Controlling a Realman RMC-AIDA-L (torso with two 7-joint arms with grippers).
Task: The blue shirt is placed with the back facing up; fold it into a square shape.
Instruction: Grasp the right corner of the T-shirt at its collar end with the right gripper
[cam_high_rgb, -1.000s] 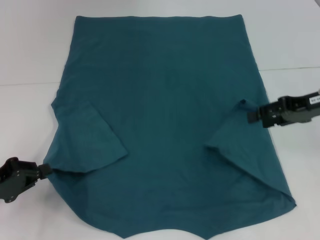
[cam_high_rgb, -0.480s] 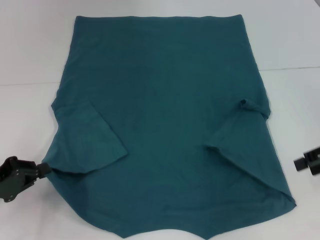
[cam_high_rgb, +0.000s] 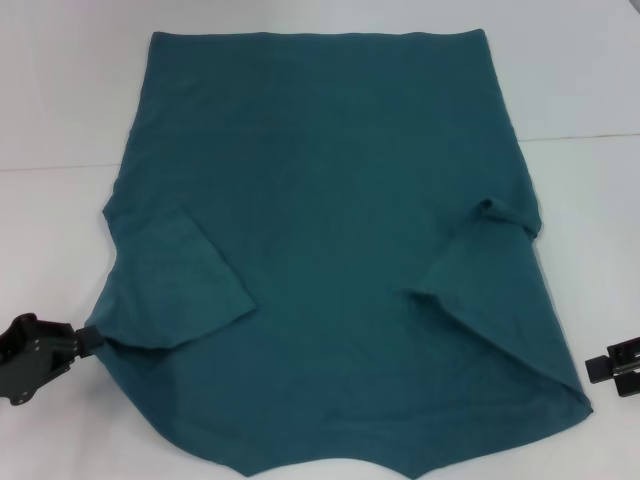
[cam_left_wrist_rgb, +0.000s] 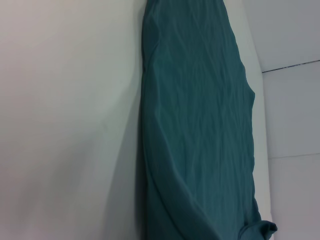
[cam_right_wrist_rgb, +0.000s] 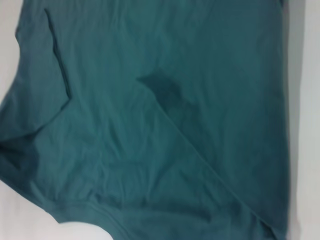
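Both sleeves folded in, pincers at the shirt's near corners

The blue shirt (cam_high_rgb: 330, 240) lies back-up across the white worktop (cam_high_rgb: 60, 110). The left pincer (cam_high_rgb: 88, 340) touches its near left edge; clenched or released, I cannot tell. The right pincer (cam_high_rgb: 600, 368) sits just beside the near right corner, grip unreadable. A one-sided pull could skew the fold. No containers.

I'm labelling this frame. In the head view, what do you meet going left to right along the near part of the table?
Left gripper → blue shirt → right gripper, all on the white table.
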